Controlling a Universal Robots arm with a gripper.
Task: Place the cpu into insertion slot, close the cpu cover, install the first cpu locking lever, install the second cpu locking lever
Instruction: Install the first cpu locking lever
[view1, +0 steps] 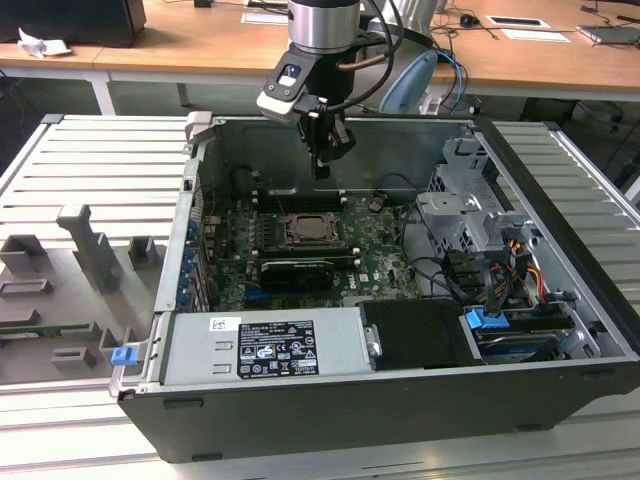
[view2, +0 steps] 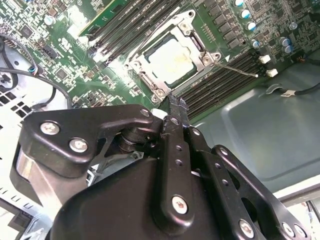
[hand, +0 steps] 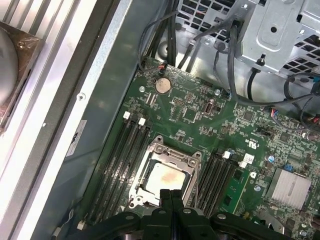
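**Socket assembly.** The small, flat, square cpu (hand: 167, 179), its pale tan-silver metal face upward, lay seated level in the square, dark, metal-rimmed insertion slot (view2: 207, 59) on the green circuit board (hand: 200, 125). The thin silver square-frame cpu cover (view2: 192, 42) lay down flat over the chip, whose face showed through the large central window. A thin wire locking lever (view2: 237, 70) projected sideways from one corner of the slot.

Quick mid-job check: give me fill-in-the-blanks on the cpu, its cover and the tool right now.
The cpu lies inside the insertion slot, and the cpu cover over it is ___, not raised.
The tool hangs ___ the slot, touching nothing.
The tool's fingers are ___, holding nothing.
Missing: closed; above; shut.
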